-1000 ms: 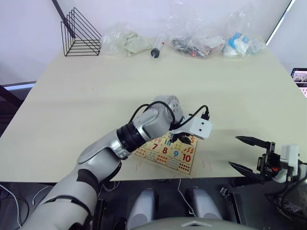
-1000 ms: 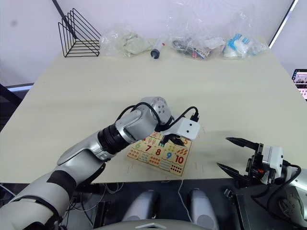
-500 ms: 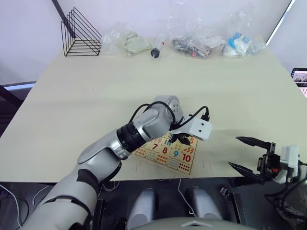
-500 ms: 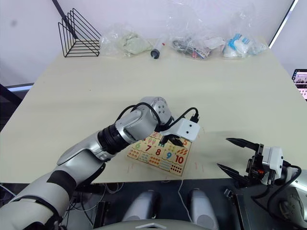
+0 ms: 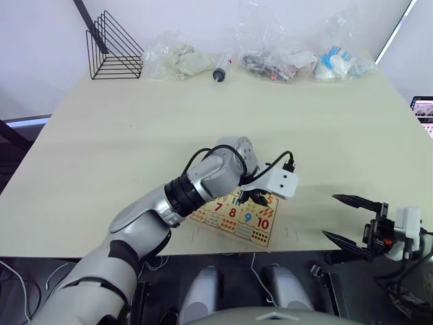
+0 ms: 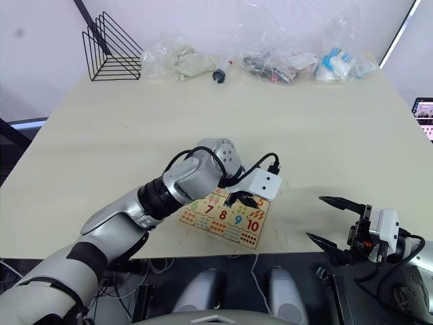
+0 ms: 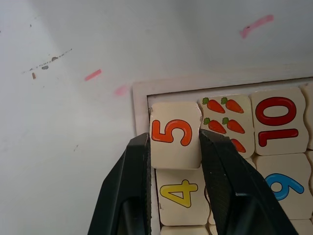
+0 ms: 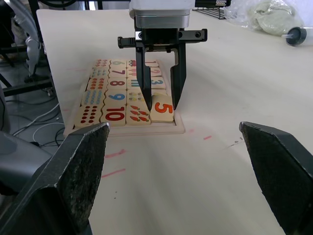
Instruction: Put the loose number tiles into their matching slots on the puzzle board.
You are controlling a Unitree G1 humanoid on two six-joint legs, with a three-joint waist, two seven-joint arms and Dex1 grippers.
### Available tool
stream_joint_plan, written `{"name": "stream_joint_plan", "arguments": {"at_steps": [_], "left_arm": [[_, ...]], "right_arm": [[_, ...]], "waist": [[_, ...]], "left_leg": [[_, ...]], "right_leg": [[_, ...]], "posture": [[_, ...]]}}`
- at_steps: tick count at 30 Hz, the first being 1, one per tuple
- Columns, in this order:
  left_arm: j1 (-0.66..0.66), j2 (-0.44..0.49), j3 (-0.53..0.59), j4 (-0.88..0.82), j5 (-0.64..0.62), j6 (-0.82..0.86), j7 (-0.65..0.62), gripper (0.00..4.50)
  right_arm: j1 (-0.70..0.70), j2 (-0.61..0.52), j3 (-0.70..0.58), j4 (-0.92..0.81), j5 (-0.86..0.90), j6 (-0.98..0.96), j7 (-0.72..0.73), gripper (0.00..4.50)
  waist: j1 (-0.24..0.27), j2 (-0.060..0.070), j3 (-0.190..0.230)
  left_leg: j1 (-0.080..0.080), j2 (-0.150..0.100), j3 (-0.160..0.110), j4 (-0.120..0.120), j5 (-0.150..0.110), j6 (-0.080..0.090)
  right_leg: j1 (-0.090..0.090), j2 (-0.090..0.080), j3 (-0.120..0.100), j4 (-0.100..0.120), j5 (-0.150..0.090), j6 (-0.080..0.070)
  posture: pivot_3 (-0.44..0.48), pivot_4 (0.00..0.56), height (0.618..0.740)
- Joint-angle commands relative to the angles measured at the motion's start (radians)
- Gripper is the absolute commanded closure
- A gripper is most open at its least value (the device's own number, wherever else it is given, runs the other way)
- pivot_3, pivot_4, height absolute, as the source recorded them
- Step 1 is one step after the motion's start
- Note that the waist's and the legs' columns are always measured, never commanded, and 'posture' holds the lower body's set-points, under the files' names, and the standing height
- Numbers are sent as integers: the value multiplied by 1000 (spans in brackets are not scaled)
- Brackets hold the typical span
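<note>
Left gripper (image 7: pixel 174 147) closed on the 5 tile (image 7: pixel 174 140), held between its fingers at the corner slot of the puzzle board (image 8: pixel 176 130), beside the 4 tile (image 7: pixel 182 201). Right gripper (image 5: pixel 346 218) near the table (image 5: pixel 135 135) edge, jaws wide apart, empty.

cream table (image 5: pixel 135 128) | white wall (image 5: pixel 40 34) behind | black wire rack (image 5: pixel 111 47) (far corner)

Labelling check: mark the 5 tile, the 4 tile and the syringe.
5 tile (image 7: pixel 172 138), left wrist view, on its orange digit.
4 tile (image 7: pixel 180 194), left wrist view, on its yellow digit.
syringe (image 5: pixel 220 70), left eye view, mid barrel.
</note>
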Motion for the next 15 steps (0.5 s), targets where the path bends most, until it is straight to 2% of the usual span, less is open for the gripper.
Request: {"name": "stream_joint_plan", "arguments": {"at_steps": [1, 3, 4, 6, 7, 15], "left_arm": [[3, -10, -9, -21, 12, -3, 12, 2531], [5, -14, -8, -16, 15, -6, 22, 1713], [6, -15, -7, -17, 15, -7, 23, 1151], [7, -18, -3, -16, 13, -5, 30, 731], [6, -21, 1, -16, 10, -3, 33, 34], [-56, -20, 64, -27, -53, 37, -11, 14]], "right_arm": [[0, 0, -15, -8, 7, -20, 0, 0], [-1, 2, -13, -7, 4, -21, 0, 0], [-2, 2, -12, -6, 3, -22, 0, 0], [-5, 4, -10, -4, 1, -23, -1, 0], [-6, 4, -10, -3, 0, -24, -1, 0], [-1, 4, -16, 3, -6, -26, 5, 0]], "waist": [[0, 0, 0], [0, 0, 0], [0, 0, 0], [0, 0, 0], [0, 0, 0], [0, 0, 0]], "left_leg": [[0, 0, 0, 0, 0, 0], [0, 0, 0, 0, 0, 0], [0, 0, 0, 0, 0, 0], [0, 0, 0, 0, 0, 0], [0, 0, 0, 0, 0, 0], [0, 0, 0, 0, 0, 0]], "right_leg": [[0, 0, 0, 0, 0, 0], [0, 0, 0, 0, 0, 0], [0, 0, 0, 0, 0, 0], [0, 0, 0, 0, 0, 0], [0, 0, 0, 0, 0, 0], [0, 0, 0, 0, 0, 0]], "posture": [[0, 150, 740], [0, 150, 740], [0, 150, 740], [0, 150, 740], [0, 150, 740], [0, 150, 740]]}}
